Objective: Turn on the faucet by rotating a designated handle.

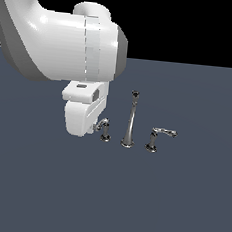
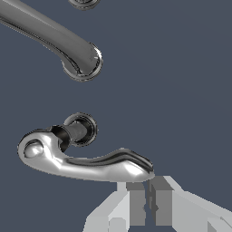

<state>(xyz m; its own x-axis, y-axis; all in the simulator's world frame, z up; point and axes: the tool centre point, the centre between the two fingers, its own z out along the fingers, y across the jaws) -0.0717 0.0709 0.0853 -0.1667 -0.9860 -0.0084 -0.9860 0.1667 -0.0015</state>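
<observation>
Fingers [image 2: 136,206] of the end effector [image 2: 147,204] are sitting almost together, gripping nothing, just off the handle [image 2: 86,161] lever's tip. Pushing from here is risking a slip off its rounded chrome end. Beyond the handle, the spout [image 1: 130,120] and twin lever [image 1: 160,138] are standing on the desk [image 1: 180,204].
</observation>
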